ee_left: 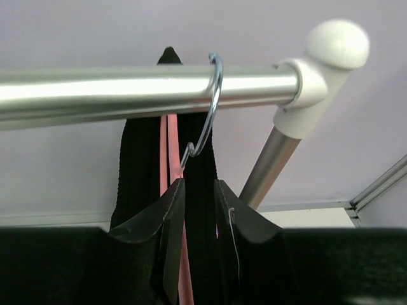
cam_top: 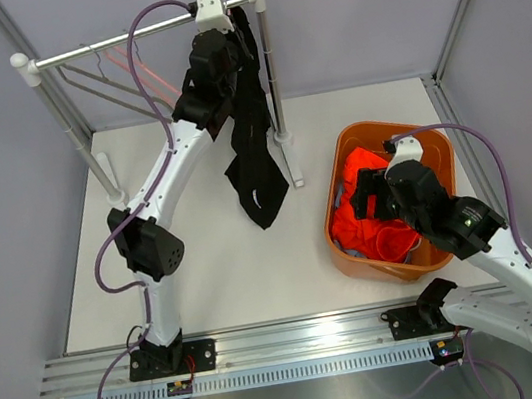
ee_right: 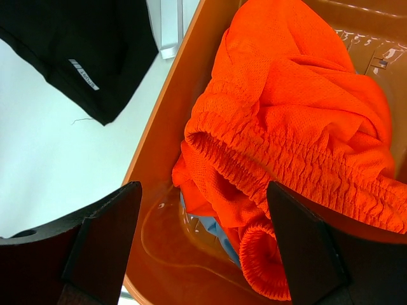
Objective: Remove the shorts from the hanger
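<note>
White tabletop [cam_top: 247, 273] w/ pale grey walls round it. A clothes rack stands at the back, its rail [cam_top: 120, 42] running across the upper left of the top view.

The black shorts [cam_top: 258, 160] hang from the rail's right end, upper centre of frame, just beside the right post [cam_top: 273, 77], legs dangling toward the table. In the left wrist view a wire hook [ee_left: 214, 101] sits over the rail, w/ a pink strip [ee_left: 170, 149], prob. hanger body, against the black cloth below it.

Left gripper [cam_top: 211, 58] is up at the waistband, right under the rail. Its fingers [ee_left: 149, 232] are drawn close together w/ cloth and the pink strip in the narrow gap; can't tell if they actually pinch anything.

Orange shorts [cam_top: 377, 227] lie bunched in the orange basin [cam_top: 376, 125], right centre, w/ a sliver of light blue shorts [ee_right: 216, 232] beneath, so two of three pairs look done. Right gripper [ee_right: 203, 241] hovers over the basin, fingers spread wide, nothing btwn them. Bare hangers [cam_top: 118, 93] are on the rail's left part.

Handling, prob.: the black pair is light, limp and fairly slippery. It will drape and swing, w/ no stiffness to push against. Best hold is the thick elastic waistband near the hanger, not a loose leg. Pulling down hard may drag the hook off the rail or tip the rack.
</note>
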Available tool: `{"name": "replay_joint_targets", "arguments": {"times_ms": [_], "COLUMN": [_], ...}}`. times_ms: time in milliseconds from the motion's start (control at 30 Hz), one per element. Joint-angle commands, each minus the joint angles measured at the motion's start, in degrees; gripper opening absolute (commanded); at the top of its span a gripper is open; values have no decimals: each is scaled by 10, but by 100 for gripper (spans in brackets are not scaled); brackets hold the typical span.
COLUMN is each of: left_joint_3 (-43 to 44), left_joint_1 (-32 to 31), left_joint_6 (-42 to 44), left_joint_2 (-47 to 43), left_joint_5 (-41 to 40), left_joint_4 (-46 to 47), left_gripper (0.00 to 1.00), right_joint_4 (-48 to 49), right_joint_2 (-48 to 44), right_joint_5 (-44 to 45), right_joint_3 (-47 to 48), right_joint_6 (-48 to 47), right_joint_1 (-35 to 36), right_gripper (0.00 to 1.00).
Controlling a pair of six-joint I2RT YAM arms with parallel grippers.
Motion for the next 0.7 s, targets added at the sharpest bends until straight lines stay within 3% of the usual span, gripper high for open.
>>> {"name": "replay_joint_targets", "arguments": {"times_ms": [0, 300, 667], "left_joint_3": [25, 26, 9], "left_joint_1": [-2, -2, -2], "left_joint_6": [7, 10, 20], "left_joint_2": [16, 35, 30], "left_joint_5": [2, -4, -10], "left_joint_4": [27, 40, 17], "left_gripper": [28, 27, 2], "right_joint_4": [12, 14, 17], "right_joint_2": [-3, -1, -2], "right_joint_5": [14, 12, 9], "right_joint_3": [2, -1, -3], "right_joint_6": [-6, -6, -4], "right_joint_1": [-3, -3, -3], "right_gripper": [89, 89, 89]}}
